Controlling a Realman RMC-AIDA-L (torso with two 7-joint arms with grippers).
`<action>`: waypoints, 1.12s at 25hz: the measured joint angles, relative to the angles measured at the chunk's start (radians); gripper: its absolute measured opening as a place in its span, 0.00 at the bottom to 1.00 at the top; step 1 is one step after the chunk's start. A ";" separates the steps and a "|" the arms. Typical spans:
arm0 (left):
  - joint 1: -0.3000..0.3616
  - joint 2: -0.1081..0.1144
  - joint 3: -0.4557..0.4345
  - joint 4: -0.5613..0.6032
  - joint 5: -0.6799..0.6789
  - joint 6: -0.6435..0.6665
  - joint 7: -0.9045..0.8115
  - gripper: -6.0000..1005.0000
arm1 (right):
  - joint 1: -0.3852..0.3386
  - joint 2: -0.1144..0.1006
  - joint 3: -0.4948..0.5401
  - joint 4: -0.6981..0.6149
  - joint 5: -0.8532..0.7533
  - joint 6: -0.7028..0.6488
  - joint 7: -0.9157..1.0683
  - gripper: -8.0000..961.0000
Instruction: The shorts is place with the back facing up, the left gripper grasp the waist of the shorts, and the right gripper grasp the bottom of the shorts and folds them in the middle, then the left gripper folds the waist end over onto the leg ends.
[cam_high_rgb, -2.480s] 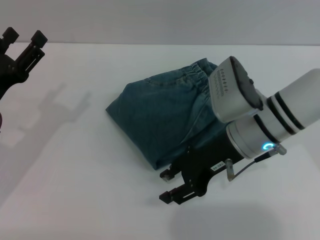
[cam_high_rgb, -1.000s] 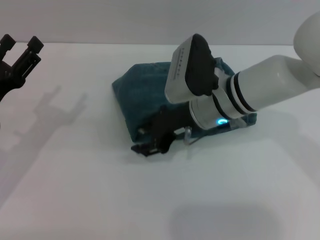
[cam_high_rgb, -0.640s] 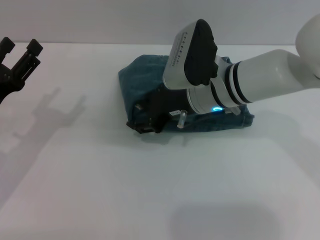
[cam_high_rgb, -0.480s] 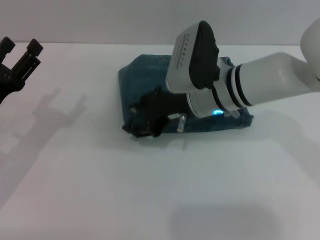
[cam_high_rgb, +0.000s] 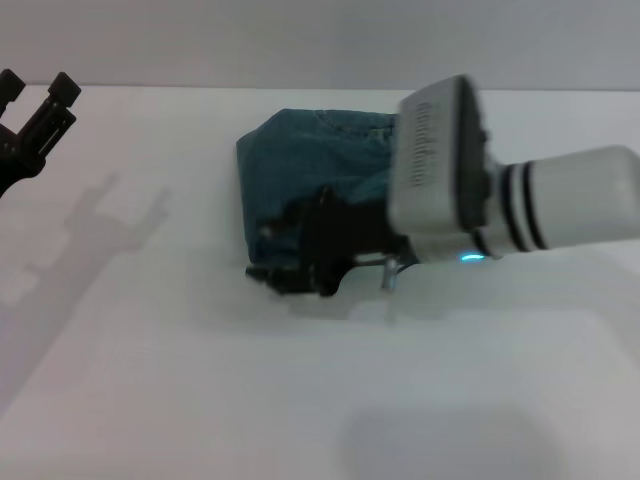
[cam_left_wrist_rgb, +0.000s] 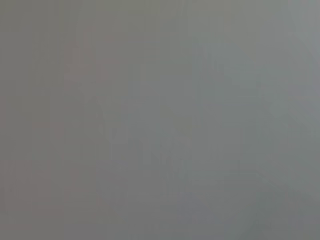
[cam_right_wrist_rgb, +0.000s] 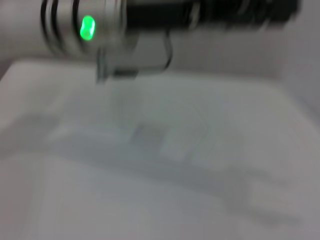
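The shorts (cam_high_rgb: 300, 160) are lying as a compact folded bundle on the white table (cam_high_rgb: 180, 380), slightly right of centre and toward the far side. No leg length is trailing out, so both folds are judged done. The gathered band and the hems are not being made out in the bundle, so which end is lying on top cannot be told.

The right gripper (cam_high_rgb: 290, 272) is being moved, raised above the table near the near-left corner of the bundle, clear of the cloth. How far its jaws are spread cannot be told: dark and smeared in the head view. The white wrist with the blue light is stretching off to the right.

The left gripper (cam_high_rgb: 32, 100) is being kept at the far left edge, raised, well apart from the shorts, jaws spread, nothing held.

Nothing usable is being shown by the left wrist view. Only a bare pale surface and arm hardware are being shown by the right wrist view.

Left to do, as judged: right arm cleared away, bundle checked for neat edges.
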 joint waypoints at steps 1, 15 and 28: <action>-0.001 0.000 0.000 0.000 -0.003 0.000 0.000 0.84 | -0.024 -0.001 0.017 -0.004 0.059 0.001 -0.053 0.56; 0.001 -0.002 -0.001 -0.030 -0.034 0.028 0.041 0.84 | -0.214 -0.005 0.284 0.298 1.048 -0.203 -0.906 0.56; 0.018 -0.004 -0.002 -0.231 -0.304 0.166 0.277 0.84 | -0.085 0.004 0.307 0.714 1.799 -0.393 -1.321 0.56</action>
